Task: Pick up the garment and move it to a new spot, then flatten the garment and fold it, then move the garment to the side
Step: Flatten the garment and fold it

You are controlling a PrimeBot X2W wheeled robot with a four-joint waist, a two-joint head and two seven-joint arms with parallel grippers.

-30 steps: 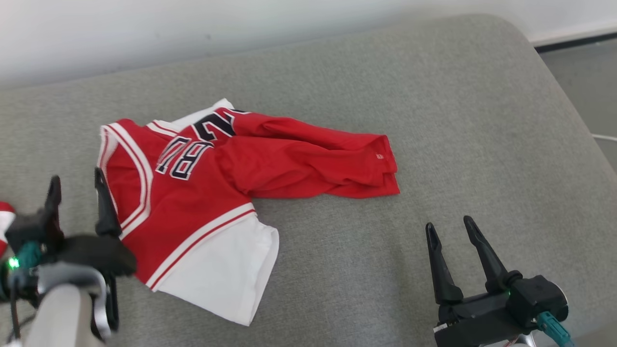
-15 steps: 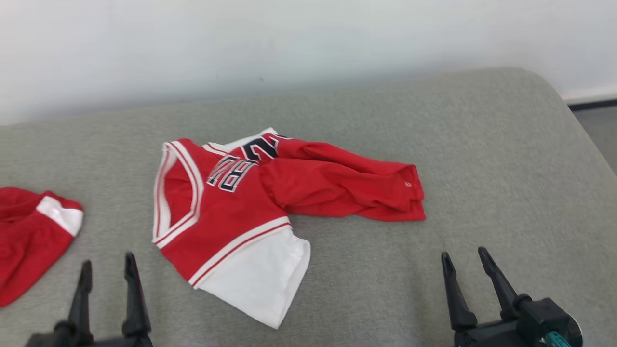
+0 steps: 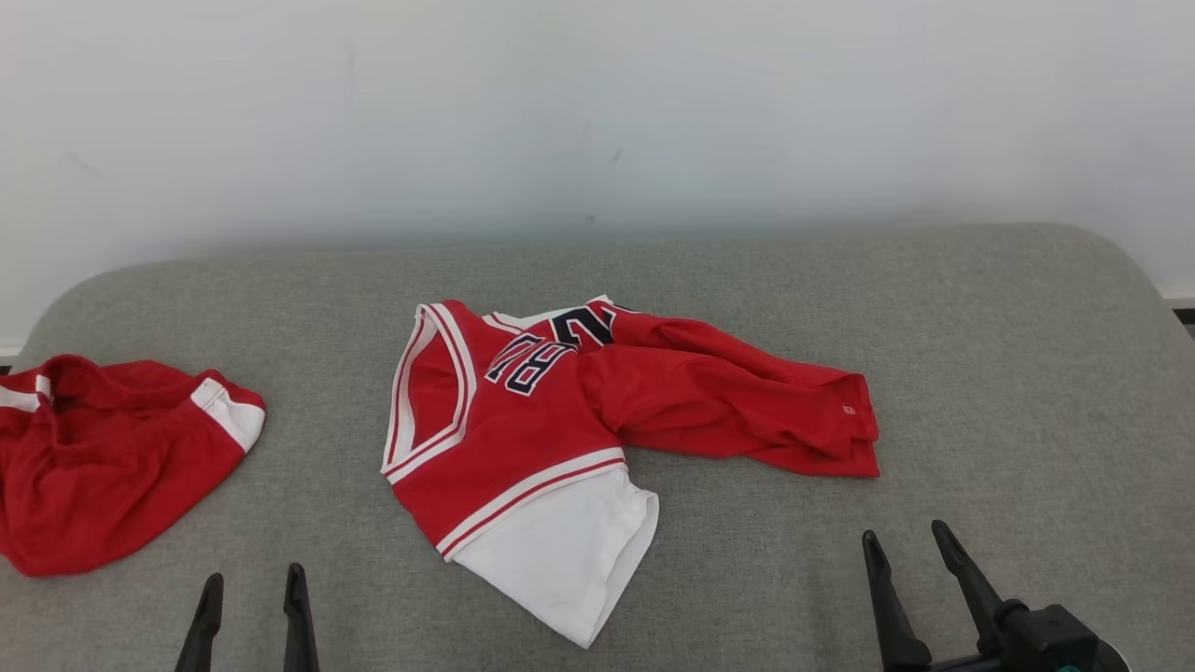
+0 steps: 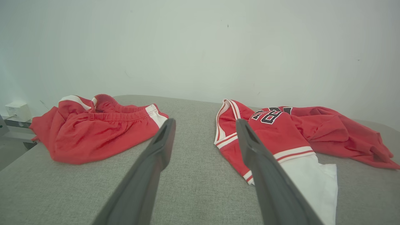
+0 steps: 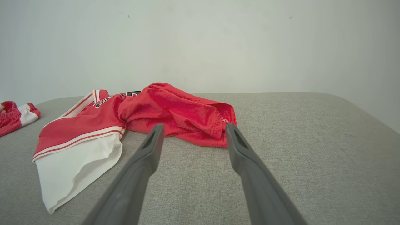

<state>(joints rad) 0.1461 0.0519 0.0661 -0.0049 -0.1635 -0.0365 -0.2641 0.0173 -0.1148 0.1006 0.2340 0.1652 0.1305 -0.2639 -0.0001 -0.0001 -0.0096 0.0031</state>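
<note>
The garment [image 3: 560, 411] is a red jersey with white trim, dark numbers and a white sleeve, lying crumpled in the middle of the grey cushion [image 3: 980, 355]. The left wrist view has the jersey [image 4: 281, 131] right of centre, and in the right wrist view the jersey [image 5: 175, 115] lies just beyond the fingertips. My left gripper [image 3: 252, 583] stands open at the lower left, short of the jersey and holding nothing. My right gripper [image 3: 906, 541] stands open at the lower right, below the jersey's red hem, also with nothing in it.
Red shorts [image 3: 103, 457] with white trim lie bunched at the cushion's left end, shorts [image 4: 97, 128] also in the left wrist view. A white wall [image 3: 597, 112] runs behind the cushion. A white box [image 4: 17, 111] sits off the cushion's left edge.
The head camera has tilted up, so more of the wall and the red shorts came into view. My left gripper has drawn back from the jersey's collar edge toward the lower left.
</note>
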